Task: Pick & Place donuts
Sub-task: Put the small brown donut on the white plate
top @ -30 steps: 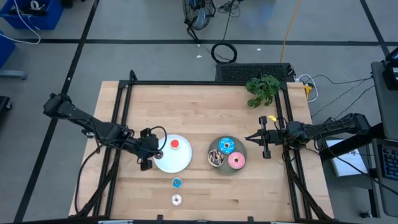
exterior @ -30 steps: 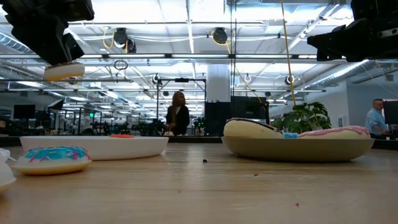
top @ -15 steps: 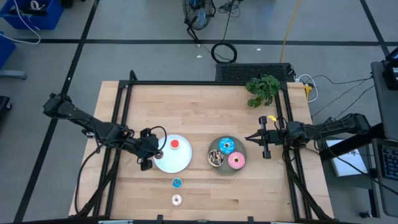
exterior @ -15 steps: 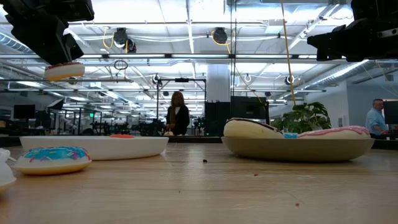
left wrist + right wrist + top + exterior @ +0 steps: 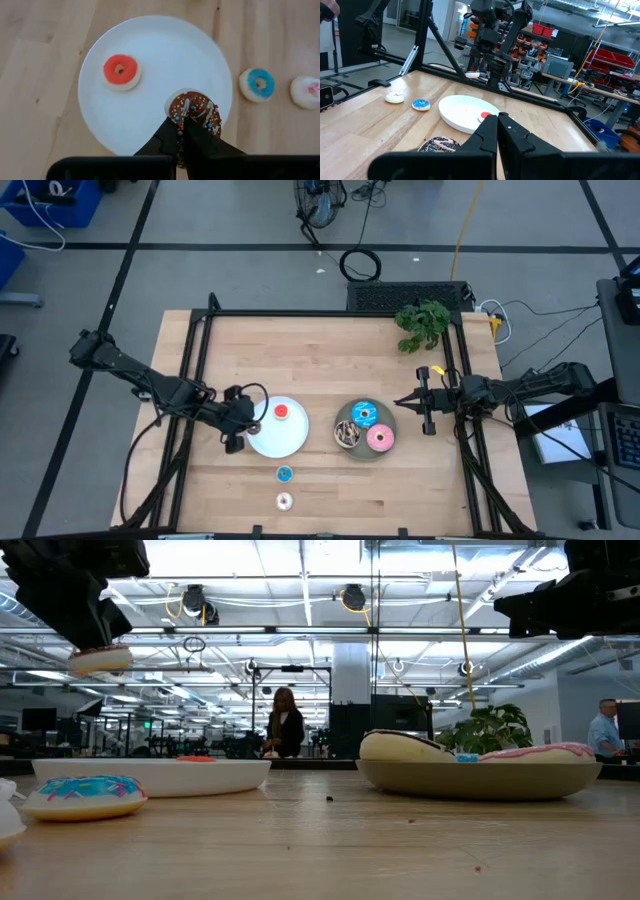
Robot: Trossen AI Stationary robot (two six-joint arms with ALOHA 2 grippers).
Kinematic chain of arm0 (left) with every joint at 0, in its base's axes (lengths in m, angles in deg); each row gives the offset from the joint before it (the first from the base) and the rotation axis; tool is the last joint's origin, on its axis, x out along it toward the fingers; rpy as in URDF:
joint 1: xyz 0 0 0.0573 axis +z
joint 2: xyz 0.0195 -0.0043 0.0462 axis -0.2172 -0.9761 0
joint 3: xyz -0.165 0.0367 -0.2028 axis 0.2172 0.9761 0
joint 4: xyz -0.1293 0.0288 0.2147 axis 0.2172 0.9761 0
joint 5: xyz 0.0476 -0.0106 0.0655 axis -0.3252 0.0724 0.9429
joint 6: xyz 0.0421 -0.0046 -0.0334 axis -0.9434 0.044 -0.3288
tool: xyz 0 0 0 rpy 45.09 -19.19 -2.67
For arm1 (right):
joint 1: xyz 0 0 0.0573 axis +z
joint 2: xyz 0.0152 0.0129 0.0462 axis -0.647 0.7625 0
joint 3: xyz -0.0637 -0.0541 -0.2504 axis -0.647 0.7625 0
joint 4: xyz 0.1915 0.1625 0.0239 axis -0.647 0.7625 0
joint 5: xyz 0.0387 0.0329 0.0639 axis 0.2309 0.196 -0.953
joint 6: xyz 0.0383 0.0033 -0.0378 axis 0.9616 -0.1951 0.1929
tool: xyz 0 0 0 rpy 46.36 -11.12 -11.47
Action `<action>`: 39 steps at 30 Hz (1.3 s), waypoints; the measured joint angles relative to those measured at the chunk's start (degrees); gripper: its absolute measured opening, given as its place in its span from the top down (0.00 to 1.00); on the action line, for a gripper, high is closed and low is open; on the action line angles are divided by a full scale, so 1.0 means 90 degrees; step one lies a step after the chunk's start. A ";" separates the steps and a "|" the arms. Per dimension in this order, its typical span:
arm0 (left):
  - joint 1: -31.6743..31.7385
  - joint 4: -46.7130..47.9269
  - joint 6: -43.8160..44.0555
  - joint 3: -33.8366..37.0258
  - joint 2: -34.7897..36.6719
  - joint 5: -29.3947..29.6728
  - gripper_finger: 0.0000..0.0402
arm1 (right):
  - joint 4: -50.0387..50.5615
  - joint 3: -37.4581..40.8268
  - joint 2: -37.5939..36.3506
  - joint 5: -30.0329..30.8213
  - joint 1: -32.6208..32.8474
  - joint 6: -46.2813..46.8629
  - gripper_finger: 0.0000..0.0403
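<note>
L gripper [image 5: 181, 125] fingers clenched on tiny brown sprinkled donut [image 5: 194, 111], held above white plate [image 5: 150, 60] rim, w/ red donut [image 5: 120, 71] toward plate's far side. R gripper [image 5: 407, 402] shut, idle by bench's right edge.

The white plate [image 5: 278, 430] sits near the table's middle. One tiny donut [image 5: 281, 412] lies on it, toward the far rim. The left gripper [image 5: 236, 430] hangs at the plate's left edge, holding another tiny donut [image 5: 194, 110] above the plate. To the plate's right stands the grey plate [image 5: 364, 450] with three larger donuts [image 5: 364, 415] in it. In front of the plate, two more tiny donuts [image 5: 285, 474] lie in a row on the table [image 5: 330, 360].
</note>
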State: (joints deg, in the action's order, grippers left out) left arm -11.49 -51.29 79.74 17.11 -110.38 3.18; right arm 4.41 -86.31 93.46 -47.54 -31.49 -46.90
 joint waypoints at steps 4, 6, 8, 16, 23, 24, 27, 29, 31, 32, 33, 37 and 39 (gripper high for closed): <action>0.0175 0.0472 0.0327 0.0000 -0.0011 0.0113 0.98 | 0.0000 0.0000 0.0000 0.0000 0.0000 0.0002 1.00; 0.0383 0.0747 0.0668 0.0000 -0.0066 0.0060 0.96 | 0.0000 0.0000 0.0001 0.0000 0.0001 0.0003 1.00; 0.0583 0.0791 0.0823 0.0000 -0.0152 -0.0122 0.95 | -0.0002 0.0000 0.0002 0.0000 0.0001 0.0000 1.00; 0.0992 0.0595 0.0738 0.0000 -0.0687 -0.0548 0.96 | -0.0002 0.0000 0.0002 0.0011 0.0001 -0.0009 1.00; 0.1110 -0.0457 0.0044 0.0000 -0.1611 -0.0942 0.98 | -0.0002 0.0000 0.0002 0.0022 0.0000 -0.0005 1.00; 0.1110 -0.0488 0.0006 0.0000 -0.1698 -0.0944 0.98 | -0.0002 0.0000 0.0003 0.0022 0.0001 -0.0002 1.00; 0.1144 -0.0512 0.0074 -0.0002 -0.1905 -0.0943 0.94 | 0.0017 0.0000 0.0005 0.0022 0.0001 0.0000 1.00; 0.1156 -0.0498 0.0100 -0.0002 -0.2053 -0.0988 0.93 | 0.0017 0.0000 0.0005 0.0024 0.0000 -0.0005 1.00; 0.1152 -0.0537 0.0160 -0.0002 -0.2181 -0.1005 0.95 | 0.0015 0.0000 0.0005 0.0024 -0.0001 -0.0005 1.00; 0.1152 -0.0579 0.0188 -0.0002 -0.2238 -0.1011 0.96 | 0.0014 0.0000 0.0005 0.0024 0.0001 -0.0007 1.00; 0.1152 -0.0620 0.0184 -0.0002 -0.2303 -0.1049 0.97 | 0.0006 0.0000 0.0005 0.0024 -0.0001 -0.0007 1.00; 0.1156 -0.0824 0.0068 -0.0005 -0.2455 -0.1055 0.96 | 0.0000 0.0000 0.0005 0.0024 0.0000 -0.0007 1.00; 0.1164 -0.0821 0.0071 -0.0005 -0.2488 -0.1058 0.93 | -0.0002 0.0000 0.0005 0.0024 -0.0001 -0.0007 1.00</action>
State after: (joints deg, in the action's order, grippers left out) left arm -1.02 -58.68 80.38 17.07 -132.77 -6.33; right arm 4.39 -86.31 93.50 -47.32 -31.50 -46.96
